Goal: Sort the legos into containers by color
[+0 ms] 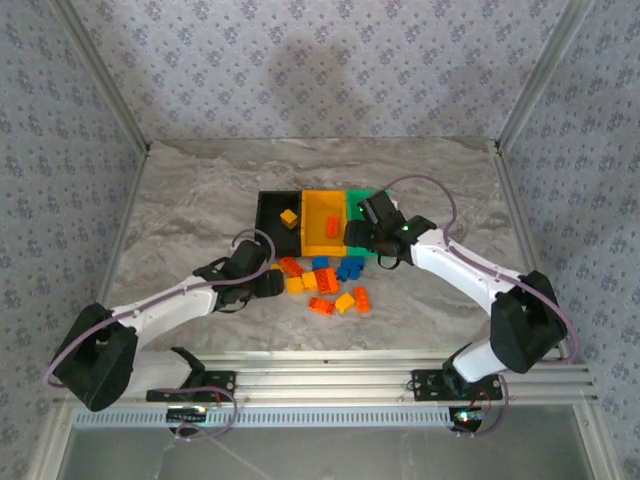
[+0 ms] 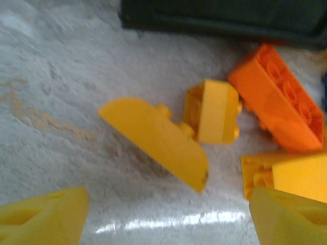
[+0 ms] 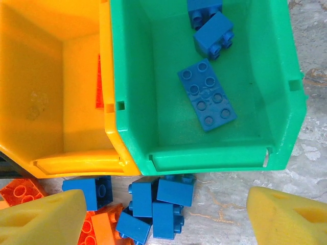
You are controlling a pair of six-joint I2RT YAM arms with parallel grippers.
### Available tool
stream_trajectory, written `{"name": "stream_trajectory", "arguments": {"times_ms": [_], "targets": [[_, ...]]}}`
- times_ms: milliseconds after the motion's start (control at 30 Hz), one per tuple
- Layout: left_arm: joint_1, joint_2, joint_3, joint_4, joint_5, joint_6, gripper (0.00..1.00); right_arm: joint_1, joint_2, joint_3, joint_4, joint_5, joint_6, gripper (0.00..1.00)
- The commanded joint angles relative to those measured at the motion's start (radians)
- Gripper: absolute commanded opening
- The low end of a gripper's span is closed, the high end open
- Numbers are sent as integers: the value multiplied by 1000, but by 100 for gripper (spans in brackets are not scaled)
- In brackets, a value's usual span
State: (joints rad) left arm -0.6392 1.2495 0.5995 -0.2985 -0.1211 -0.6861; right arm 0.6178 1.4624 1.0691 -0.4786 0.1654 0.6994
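The black bin holds a yellow lego; the yellow-orange bin holds an orange one. Three blue legos lie in the green bin. Loose legos are scattered on the table in front of the bins. My left gripper hangs open low over a curved yellow lego, beside a small yellow one and an orange one. My right gripper is open and empty above a clump of blue legos at the green bin's near wall.
The marble table is fenced by patterned walls and a metal frame rail at the near edge. The left arm reaches in from the left, the right arm from the right. Orange legos lie by the yellow-orange bin.
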Motion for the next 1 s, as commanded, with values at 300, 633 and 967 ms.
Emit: {"name": "stream_trajectory", "arguments": {"times_ms": [300, 633, 967], "targets": [[92, 12, 14, 104, -25, -58, 73, -4, -42, -36, 32, 10, 23, 84], [122, 94, 20, 129, -31, -67, 61, -13, -60, -41, 25, 1, 20, 84], [121, 35, -67, 118, 21, -63, 43, -27, -85, -46, 22, -5, 18, 84]]}}
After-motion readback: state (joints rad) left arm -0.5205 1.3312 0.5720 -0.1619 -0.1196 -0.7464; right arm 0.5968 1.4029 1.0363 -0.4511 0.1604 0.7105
